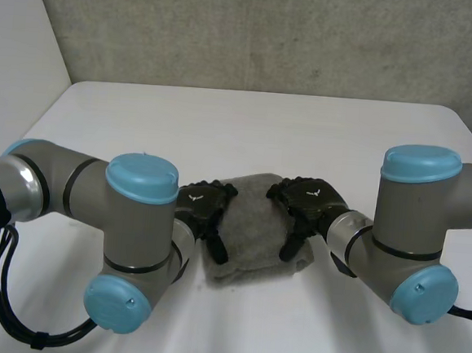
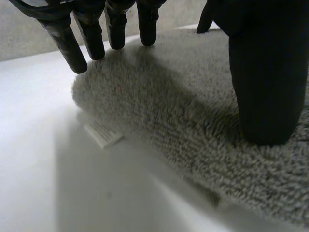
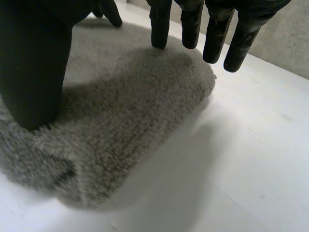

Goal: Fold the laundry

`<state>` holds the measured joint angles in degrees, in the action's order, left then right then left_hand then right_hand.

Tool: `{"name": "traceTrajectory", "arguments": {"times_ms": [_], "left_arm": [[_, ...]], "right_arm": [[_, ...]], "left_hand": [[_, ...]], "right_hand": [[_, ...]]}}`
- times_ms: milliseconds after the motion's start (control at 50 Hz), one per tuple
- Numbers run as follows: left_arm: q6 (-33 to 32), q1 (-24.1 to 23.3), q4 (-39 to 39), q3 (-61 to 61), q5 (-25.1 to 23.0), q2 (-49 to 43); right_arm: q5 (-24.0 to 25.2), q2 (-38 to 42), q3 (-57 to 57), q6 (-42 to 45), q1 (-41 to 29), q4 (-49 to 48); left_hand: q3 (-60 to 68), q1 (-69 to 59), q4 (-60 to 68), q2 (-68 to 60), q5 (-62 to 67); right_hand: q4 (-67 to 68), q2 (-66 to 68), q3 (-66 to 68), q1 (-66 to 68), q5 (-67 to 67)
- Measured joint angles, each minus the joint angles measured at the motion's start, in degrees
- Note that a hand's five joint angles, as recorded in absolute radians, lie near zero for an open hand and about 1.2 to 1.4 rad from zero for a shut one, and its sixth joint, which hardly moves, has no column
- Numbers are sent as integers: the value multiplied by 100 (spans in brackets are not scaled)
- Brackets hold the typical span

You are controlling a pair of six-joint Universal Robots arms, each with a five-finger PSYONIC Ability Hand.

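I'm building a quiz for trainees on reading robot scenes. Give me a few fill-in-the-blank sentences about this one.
The folded towel on the white table is ___ in colour. The left hand and right hand both touch the ___. Each hand's fingers are ___, not curled.
Missing words: grey; towel; straight.

Nothing legible anywhere: the small white tag [image 2: 103,134] beside the towel [image 2: 193,130] (ribbed across its face) bears no readable print.
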<state>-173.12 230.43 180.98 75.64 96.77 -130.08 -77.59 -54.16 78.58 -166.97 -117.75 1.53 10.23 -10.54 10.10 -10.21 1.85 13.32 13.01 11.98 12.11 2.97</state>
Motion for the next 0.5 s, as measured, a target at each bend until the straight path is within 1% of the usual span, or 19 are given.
{"name": "traceTrajectory", "arguments": {"times_ms": [120, 200, 300, 320, 340, 400, 420, 500], "left_arm": [[-25, 12, 48, 144, -6, 48], [-28, 16, 48, 192, -7, 108], [-92, 36, 8, 374, -18, 785], [-92, 36, 8, 374, -18, 785], [-196, 50, -3, 442, -29, 1307], [-357, 73, -14, 447, -44, 1866], [-474, 102, -23, 410, -52, 2205], [-728, 237, -87, 270, -61, 2837]], "right_arm": [[-45, 51, 58, 528, 7, -114], [-63, 6, 70, 605, 19, -110], [-124, -664, 154, 592, 118, -98], [-124, -664, 154, 592, 118, -98], [-208, -1125, 180, 488, 181, -117], [-381, -1628, 144, 266, 255, -145], [-518, -1930, 91, 94, 298, -156], [-838, -2524, -107, -251, 359, -127]], "left_hand": [[-21, 0, -10, 21, -17], [-37, 0, -19, 36, -17], [-60, 0, -46, 62, -17], [-60, 0, -46, 62, -17], [-69, 48, -50, 67, -17], [-69, 48, -50, 67, -17], [-69, 47, -50, 67, -17], [-69, 48, -50, 67, -17]], "right_hand": [[0, 0, 0, 0, -21], [0, 0, 0, 0, -22], [0, 0, 0, 0, -25], [0, 0, 0, 0, -25], [0, 0, 0, 0, -25], [0, 0, 0, 0, -26], [0, 0, 0, 0, -26], [0, 0, 0, 0, -26]]}}
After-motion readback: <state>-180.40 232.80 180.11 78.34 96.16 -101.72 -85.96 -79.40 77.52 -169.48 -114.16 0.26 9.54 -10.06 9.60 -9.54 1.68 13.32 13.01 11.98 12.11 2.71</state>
